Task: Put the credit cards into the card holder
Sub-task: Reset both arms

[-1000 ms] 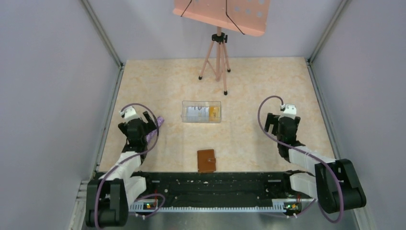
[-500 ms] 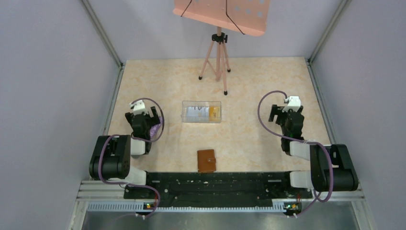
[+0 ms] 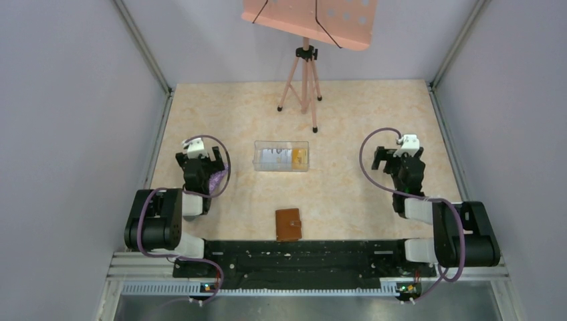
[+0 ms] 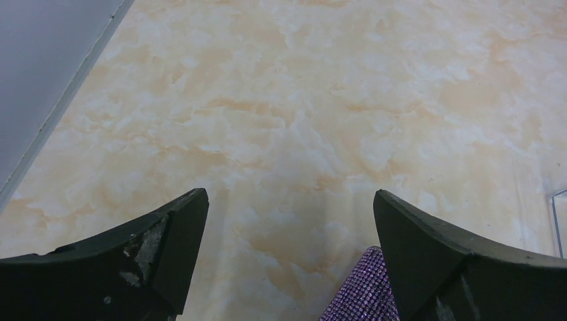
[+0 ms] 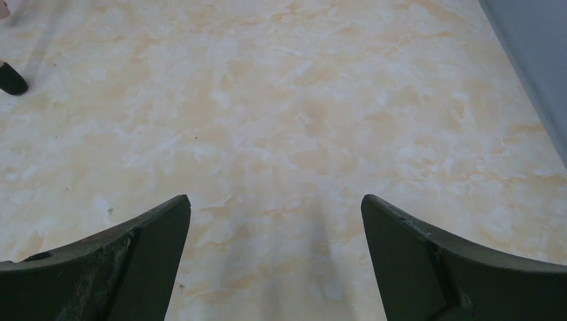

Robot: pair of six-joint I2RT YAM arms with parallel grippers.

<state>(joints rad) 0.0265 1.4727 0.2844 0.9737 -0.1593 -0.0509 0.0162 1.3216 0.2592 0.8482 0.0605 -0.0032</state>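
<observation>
Inspection of the work cell, both arms drawn back toward their bases.

Left gripper (image 3: pixel 199 159): it hangs above the left side of the table (image 3: pixel 374 114), well clear of the task items. Its wrist camera shows the two dark fingers (image 4: pixel 160 234) spread wide apart with marbled surface and the end of a purple item between them. Nothing is held. The purple glittery item (image 3: pixel 215 180) lies under this gripper, and in the wrist view it appears just beside the right-hand finger, low in the frame. What it is cannot be told.

Right gripper (image 3: pixel 399 157): it is positioned over the right side of the table. Its jaws stand wide apart, as the right wrist view shows, with empty tabletop between the fingers (image 5: pixel 434 261). Nothing is held.

Credit cards (image 3: pixel 271 157): they are inside a clear plastic box (image 3: pixel 281 146) at mid-table, between the two arms. A pale set sits toward the left of the box and an orange-yellow set (image 3: pixel 299 157) toward the right. How many cards there are is too small to tell.

Card holder (image 3: pixel 288 224): a brown wallet, folded shut, lying flat near the front edge of the table, just ahead of the black rail. It is apart from the box and from both grippers.

Other items: a pink tripod stand (image 3: pixel 304 80) stands at the far side of the table. One of its black feet (image 5: pixel 12 79) shows at the left edge of the right wrist view.
</observation>
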